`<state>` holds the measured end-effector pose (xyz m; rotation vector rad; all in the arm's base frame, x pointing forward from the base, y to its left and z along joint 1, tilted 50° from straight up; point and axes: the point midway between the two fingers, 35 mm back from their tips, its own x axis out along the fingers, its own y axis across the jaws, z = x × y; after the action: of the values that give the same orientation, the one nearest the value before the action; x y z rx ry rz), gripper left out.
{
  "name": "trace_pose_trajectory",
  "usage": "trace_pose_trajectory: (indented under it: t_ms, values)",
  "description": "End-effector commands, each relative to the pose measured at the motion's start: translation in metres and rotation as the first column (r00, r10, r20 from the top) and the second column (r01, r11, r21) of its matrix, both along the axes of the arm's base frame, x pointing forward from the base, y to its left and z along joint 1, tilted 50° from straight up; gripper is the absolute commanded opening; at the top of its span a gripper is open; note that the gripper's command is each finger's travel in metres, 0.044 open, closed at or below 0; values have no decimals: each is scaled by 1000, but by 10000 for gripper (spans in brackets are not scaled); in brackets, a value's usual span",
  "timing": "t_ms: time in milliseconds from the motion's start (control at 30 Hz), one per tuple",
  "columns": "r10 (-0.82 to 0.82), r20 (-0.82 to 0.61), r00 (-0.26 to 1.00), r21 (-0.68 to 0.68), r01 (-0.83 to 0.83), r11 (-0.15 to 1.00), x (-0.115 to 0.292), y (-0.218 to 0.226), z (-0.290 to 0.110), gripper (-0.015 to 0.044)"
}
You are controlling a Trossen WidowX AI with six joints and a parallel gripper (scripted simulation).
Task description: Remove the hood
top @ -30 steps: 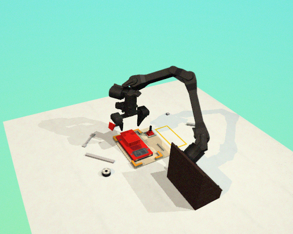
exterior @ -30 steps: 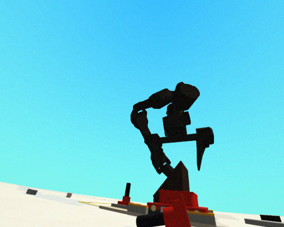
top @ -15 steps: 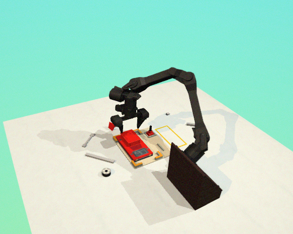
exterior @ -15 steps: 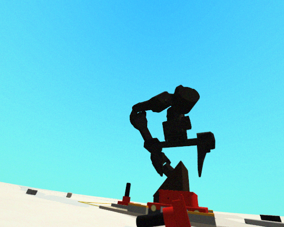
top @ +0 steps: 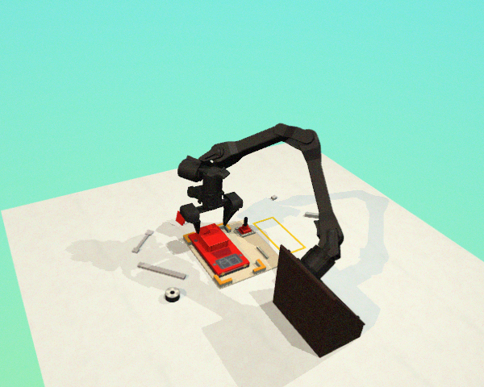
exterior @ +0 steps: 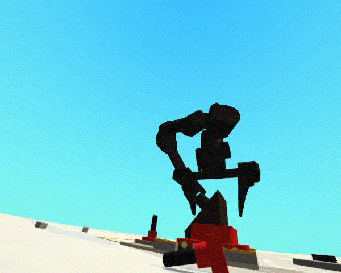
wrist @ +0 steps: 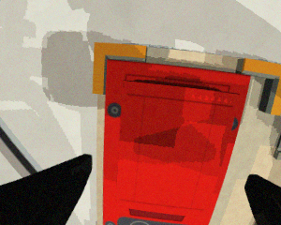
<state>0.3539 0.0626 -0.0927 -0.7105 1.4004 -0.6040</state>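
Note:
The red toy car (top: pixel 210 260) (exterior: pixel 242 247) (wrist: pixel 111 155) stands on a beige board (top: pixel 250 241) between orange corner brackets. A raised red part (top: pixel 215 239) (exterior: pixel 229 232) (wrist: pixel 173 122) sits on the car and seems to be its hood; its seams are hard to make out. My gripper (top: pixel 211 229) (exterior: pixel 217 215) (wrist: pixel 170 172) is wide open and empty, pointing down just above that part. In the wrist view its fingers stand off either side of the car. The marked area is a yellow outline (top: pixel 288 232) (exterior: pixel 115 238) beside the board, partly hidden by the dark block.
A black peg on a red base (top: pixel 245 228) (exterior: pixel 153 227) stands on the board beside the car. A red piece with a black cylinder (exterior: pixel 206 249) lies beyond the car's far end. A dark block (top: pixel 313 304) stands near the arm's base. A flat bar (top: pixel 161 270) and a ring (top: pixel 172 293) lie left.

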Motion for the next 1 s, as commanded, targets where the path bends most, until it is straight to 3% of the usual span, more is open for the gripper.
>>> trace_pose_trajectory:
  t_ms: [0, 967]
  values:
    - [1, -7, 1000, -7, -1, 1000, -2, -5, -3, 440]
    - [1, -7, 1000, -9, -1, 1000, 0, -19, -14, 440]
